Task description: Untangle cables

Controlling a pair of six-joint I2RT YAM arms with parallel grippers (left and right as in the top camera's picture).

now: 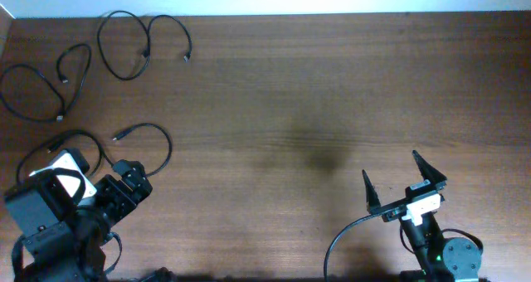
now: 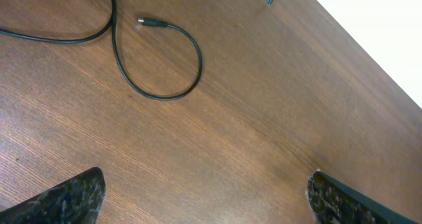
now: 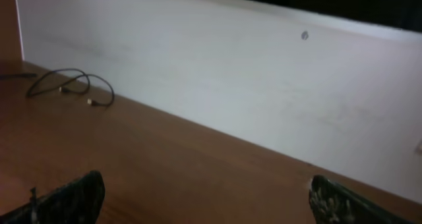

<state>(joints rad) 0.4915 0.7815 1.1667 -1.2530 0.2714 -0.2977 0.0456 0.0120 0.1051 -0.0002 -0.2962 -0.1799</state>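
Folded at the near left corner of the wooden table (image 1: 274, 91), the left arm tilts its raised left gripper (image 2: 206, 178) down toward the far right, with the jaws spread wide over bare wood and holding nothing. Just beyond it one black cable (image 2: 153, 22) lies in a loose loop, while a second cable (image 1: 61, 116) curls at the far left edge and a third cable (image 1: 123, 77) loops just right of it, each lying separate. At the near right the right arm is raised well above the table and aims toward the far wall, its right gripper (image 1: 398, 180) gaping wide and empty.
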